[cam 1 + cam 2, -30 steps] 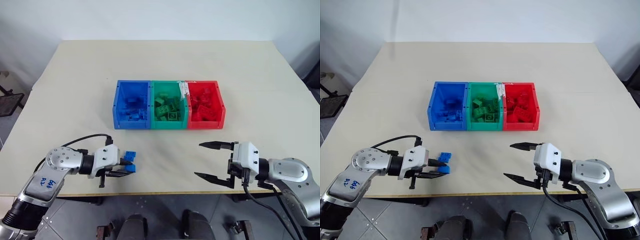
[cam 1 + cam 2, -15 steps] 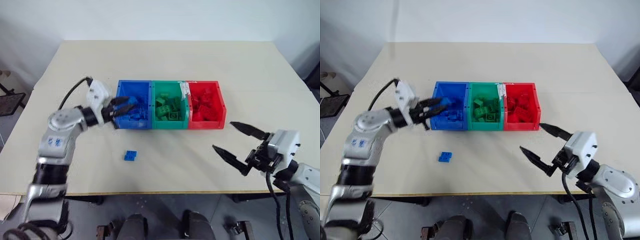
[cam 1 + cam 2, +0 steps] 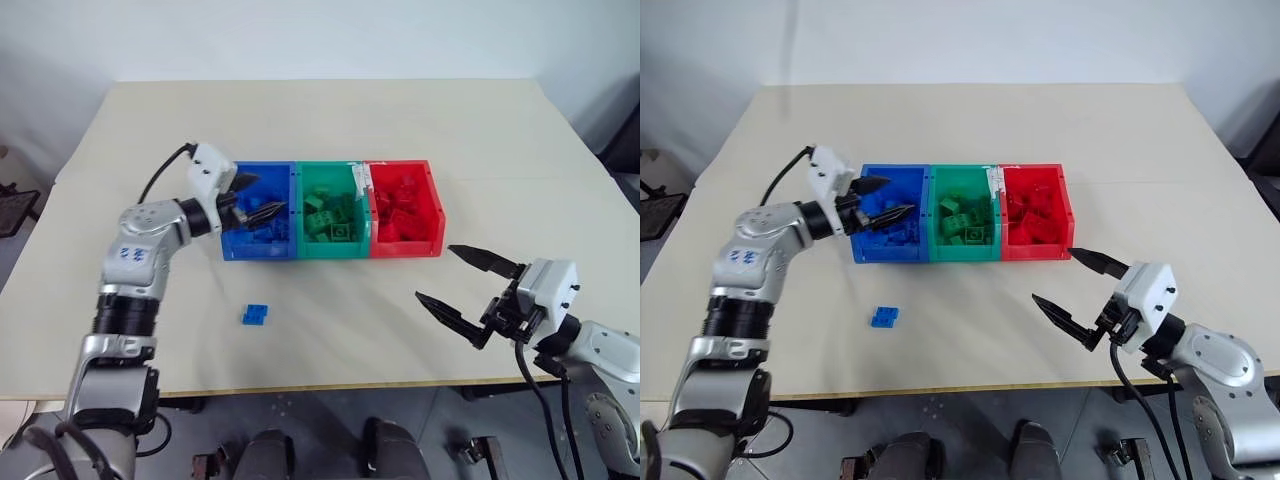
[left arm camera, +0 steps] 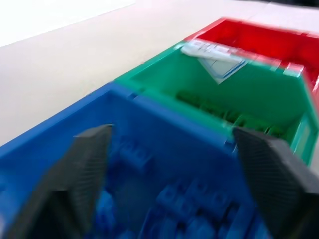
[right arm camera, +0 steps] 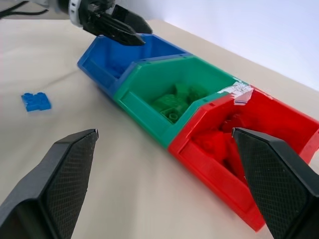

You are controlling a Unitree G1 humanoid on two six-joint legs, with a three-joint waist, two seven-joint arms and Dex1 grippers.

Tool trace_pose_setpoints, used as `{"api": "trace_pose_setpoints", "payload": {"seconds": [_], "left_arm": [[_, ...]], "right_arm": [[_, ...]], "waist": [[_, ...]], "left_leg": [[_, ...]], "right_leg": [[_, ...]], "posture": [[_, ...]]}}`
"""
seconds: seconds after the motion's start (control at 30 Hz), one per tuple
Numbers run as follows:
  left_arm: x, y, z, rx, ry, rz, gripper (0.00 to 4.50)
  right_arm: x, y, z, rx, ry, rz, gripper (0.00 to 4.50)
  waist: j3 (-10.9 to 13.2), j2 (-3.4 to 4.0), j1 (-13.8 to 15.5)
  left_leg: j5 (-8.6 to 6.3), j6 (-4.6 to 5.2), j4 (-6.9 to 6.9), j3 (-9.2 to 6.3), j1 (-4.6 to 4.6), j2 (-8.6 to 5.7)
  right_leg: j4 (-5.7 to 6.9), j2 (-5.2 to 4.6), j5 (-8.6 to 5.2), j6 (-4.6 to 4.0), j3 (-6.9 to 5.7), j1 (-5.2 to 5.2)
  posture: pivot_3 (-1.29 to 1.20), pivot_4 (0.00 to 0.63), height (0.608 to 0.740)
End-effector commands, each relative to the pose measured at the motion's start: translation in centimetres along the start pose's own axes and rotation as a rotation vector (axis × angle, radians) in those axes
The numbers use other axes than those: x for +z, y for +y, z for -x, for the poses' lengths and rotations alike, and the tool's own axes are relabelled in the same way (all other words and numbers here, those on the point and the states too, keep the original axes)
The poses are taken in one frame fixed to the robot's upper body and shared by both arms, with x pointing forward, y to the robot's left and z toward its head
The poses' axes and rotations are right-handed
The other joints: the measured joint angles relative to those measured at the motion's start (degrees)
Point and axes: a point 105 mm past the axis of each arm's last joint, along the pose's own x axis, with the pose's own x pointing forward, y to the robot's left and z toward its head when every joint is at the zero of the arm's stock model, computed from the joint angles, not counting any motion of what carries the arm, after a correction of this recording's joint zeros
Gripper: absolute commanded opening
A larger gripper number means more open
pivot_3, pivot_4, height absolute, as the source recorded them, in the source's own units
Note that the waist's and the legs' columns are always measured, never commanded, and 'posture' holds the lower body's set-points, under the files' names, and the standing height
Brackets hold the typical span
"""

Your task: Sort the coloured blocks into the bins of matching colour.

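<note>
The three bins stand joined in a row at mid-table: blue (image 3: pixel 258 250), green (image 3: pixel 330 249) and red (image 3: pixel 405 247), each with several blocks of its own colour inside. One small blue block (image 3: pixel 257 315) lies flat on the table in front of the blue bin. My left gripper (image 3: pixel 260 198) hovers open over the blue bin's left part, with nothing between its fingers (image 4: pixel 84 174). My right gripper (image 3: pixel 434 272) stands open and empty above the table, in front of and right of the red bin, pointing toward the bins.
A white label (image 3: pixel 362 178) sticks to the rim between the green and red bins. The table's front edge (image 3: pixel 320 385) runs close below my right gripper. Bare tabletop stretches behind the bins and on both sides.
My left gripper carried a blue block from the table's front up to the blue bin and opened over it. One blue block stayed on the table. My right gripper shifted right.
</note>
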Motion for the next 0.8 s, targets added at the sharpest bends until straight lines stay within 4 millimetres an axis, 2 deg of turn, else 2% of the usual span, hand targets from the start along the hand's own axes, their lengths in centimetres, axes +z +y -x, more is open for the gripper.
{"api": "trace_pose_setpoints", "payload": {"seconds": [0.03, 0.2, 0.3, 0.4, 0.5, 0.63, 0.7, 0.8], "left_arm": [[1.7, 1.3, 3.9, 0.024, -0.094, -0.091, 4.47], [-0.5, 1.9, 9.4, 0.023, -0.04, -0.138, 4.47], [-3.8, 1.5, 13.5, 0.014, 0.098, -0.121, 4.47], [-4.6, 1.1, 15.4, 0.001, 0.151, -0.15, 4.47], [-4.7, 0.9, 16.2, -0.009, 0.171, -0.124, 4.47], [-5.2, -0.7, 15.9, -0.114, 0.236, -0.165, 4.47], [-4.8, -1.7, 15.0, -0.164, 0.223, -0.176, 4.47], [-4.2, -4.7, 12.3, -0.298, 0.193, -0.204, 4.47]], "right_arm": [[0.6, 0.6, -0.7, 0.083, -0.022, 0.045, 4.5], [0.4, 1.5, -2.0, 0.228, -0.018, 0.077, 4.5], [0.4, 2.1, -2.9, 0.344, -0.021, 0.093, 4.5], [0.4, 2.6, -3.4, 0.452, 0.003, 0.065, 4.5], [0.6, 2.7, -4.0, 0.488, -0.004, 0.074, 4.5], [0.5, 2.7, -4.3, 0.489, -0.014, 0.087, 4.5], [0.3, 2.6, -4.1, 0.48, -0.008, 0.083, 4.5], [0.0, 2.7, -3.4, 0.456, 0.013, 0.07, 4.5]], "waist": [[0.0, 0.0, -0.26], [0.0, 0.0, -0.24], [0.01, 0.02, -0.3], [0.04, -0.01, -0.03], [0.03, -0.02, 0.67], [0.03, -0.02, 0.81], [0.03, -0.02, 0.86], [0.03, -0.02, 1.21]], "left_leg": [[0.0, -0.01, -0.01, -0.01, 0.0, 0.03], [0.0, -0.01, 0.02, 0.0, -0.01, 0.02], [0.0, -0.01, 0.02, 0.0, -0.01, 0.03], [-0.01, -0.01, 0.0, -0.02, -0.02, 0.05], [-0.02, 0.0, 0.07, -0.03, -0.04, 0.04], [-0.02, 0.0, 0.05, -0.01, -0.03, 0.04], [-0.04, -0.01, 0.04, -0.01, -0.04, 0.04], [-0.04, -0.01, 0.04, -0.01, -0.04, 0.04]], "right_leg": [[0.01, 0.01, 0.0, -0.01, -0.02, -0.01], [-0.01, -0.01, -0.01, -0.01, -0.02, 0.0], [-0.01, -0.01, -0.01, -0.01, -0.02, 0.0], [0.0, 0.0, -0.01, -0.02, -0.04, -0.01], [0.0, -0.01, -0.01, -0.02, -0.04, 0.0], [0.02, -0.01, -0.01, -0.02, -0.03, 0.0], [0.02, -0.01, -0.01, -0.02, -0.04, -0.02], [0.04, -0.01, -0.01, -0.02, -0.04, -0.03]], "posture": [[0.0, 0.15, 0.74], [0.0, 0.15, 0.74], [0.0, 0.15, 0.74], [0.0, 0.15, 0.74], [0.0, 0.15, 0.74], [0.0, 0.15, 0.74], [0.0, 0.15, 0.74], [0.0, 0.15, 0.74]]}}
